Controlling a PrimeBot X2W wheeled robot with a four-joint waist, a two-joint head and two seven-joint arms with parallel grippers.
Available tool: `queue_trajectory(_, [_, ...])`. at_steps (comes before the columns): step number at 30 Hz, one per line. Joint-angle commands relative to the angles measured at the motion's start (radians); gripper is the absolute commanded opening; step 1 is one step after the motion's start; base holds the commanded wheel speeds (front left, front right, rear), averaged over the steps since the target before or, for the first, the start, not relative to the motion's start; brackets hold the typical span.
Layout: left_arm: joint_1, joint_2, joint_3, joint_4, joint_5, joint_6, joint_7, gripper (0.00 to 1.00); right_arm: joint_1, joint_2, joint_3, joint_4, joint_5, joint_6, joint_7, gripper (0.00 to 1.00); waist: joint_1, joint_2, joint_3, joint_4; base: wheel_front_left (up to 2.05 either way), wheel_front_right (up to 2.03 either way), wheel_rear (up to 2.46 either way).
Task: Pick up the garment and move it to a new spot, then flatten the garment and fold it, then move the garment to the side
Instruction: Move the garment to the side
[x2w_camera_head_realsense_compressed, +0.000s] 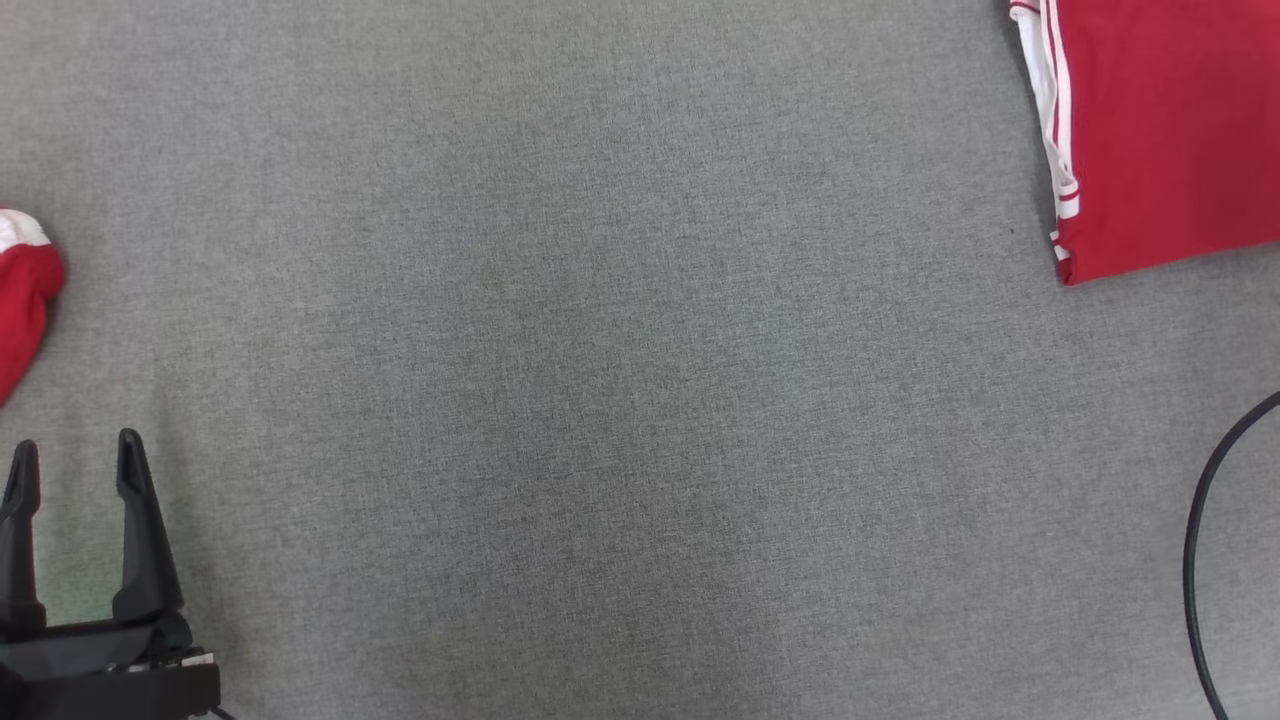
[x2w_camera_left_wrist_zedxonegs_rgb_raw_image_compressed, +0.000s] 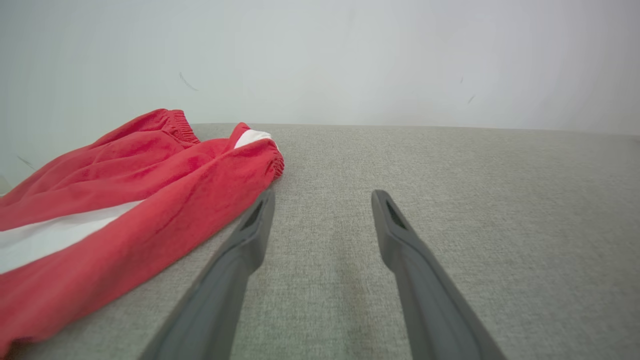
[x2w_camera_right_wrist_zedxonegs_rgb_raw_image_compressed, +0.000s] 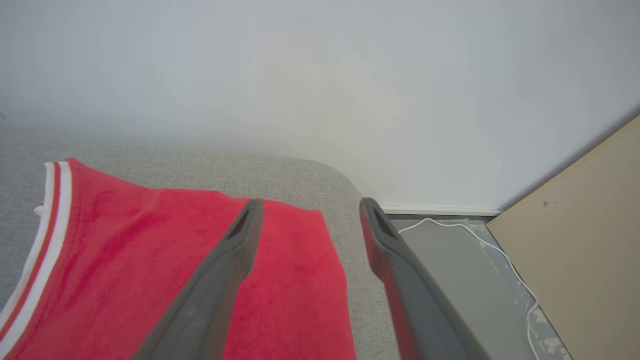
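A folded red garment (x2w_camera_head_realsense_compressed: 1170, 130) with white stripes along its left edge lies flat at the far right of the grey fabric surface (x2w_camera_head_realsense_compressed: 640, 400). In the right wrist view my right gripper (x2w_camera_right_wrist_zedxonegs_rgb_raw_image_compressed: 312, 202) stands open just above this garment (x2w_camera_right_wrist_zedxonegs_rgb_raw_image_compressed: 150, 250), near its right edge, with nothing between the fingers. My left gripper (x2w_camera_head_realsense_compressed: 78, 442) is open at the lower left over bare fabric. Its fingers (x2w_camera_left_wrist_zedxonegs_rgb_raw_image_compressed: 250, 240) point past a second, crumpled red and white garment (x2w_camera_left_wrist_zedxonegs_rgb_raw_image_compressed: 125, 190), which pokes in at the left edge of the head view (x2w_camera_head_realsense_compressed: 20, 290).
A black cable (x2w_camera_head_realsense_compressed: 1195, 540) curves in at the lower right. Past the surface's rounded right edge (x2w_camera_right_wrist_zedxonegs_rgb_raw_image_compressed: 350, 200) the floor drops away, with a white cable (x2w_camera_right_wrist_zedxonegs_rgb_raw_image_compressed: 500, 250) and a tan board (x2w_camera_right_wrist_zedxonegs_rgb_raw_image_compressed: 585, 240). A pale wall (x2w_camera_right_wrist_zedxonegs_rgb_raw_image_compressed: 320, 75) stands behind.
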Motion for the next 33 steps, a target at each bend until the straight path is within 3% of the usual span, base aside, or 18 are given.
queue_trajectory(1, [-0.002,-0.001,0.003,0.005,0.003,0.0,-0.003,1.0,-0.014,0.014,-0.002,0.001,-0.006,0.0,-0.017,1.0,0.0,0.0,-0.008,0.001,0.0,0.0,0.0])
queue_trajectory(10, [0.017,-0.013,0.007,0.027,-0.01,0.01,-0.003,1.0,0.021,0.087,-0.016,-0.035,0.049,0.0,-0.118,1.0,0.0,0.0,-0.075,-0.005,0.0,0.0,0.0])
queue_trajectory(14, [0.04,-0.019,0.012,0.037,-0.017,0.017,-0.003,1.0,0.063,0.149,-0.027,-0.067,0.08,0.0,-0.155,1.0,0.0,0.0,-0.124,-0.011,0.0,0.0,0.0])
queue_trajectory(27, [0.085,-0.031,-0.024,0.075,-0.023,0.036,-0.003,1.0,0.328,0.322,-0.045,-0.215,0.095,0.0,-0.178,1.0,0.0,0.0,-0.288,0.042,0.0,0.0,0.0])
queue_trajectory(33, [0.101,-0.032,-0.045,0.094,-0.032,0.044,-0.003,1.0,0.441,0.371,-0.045,-0.288,0.083,0.0,-0.178,1.0,0.0,0.0,-0.33,0.071,0.0,0.0,0.0])
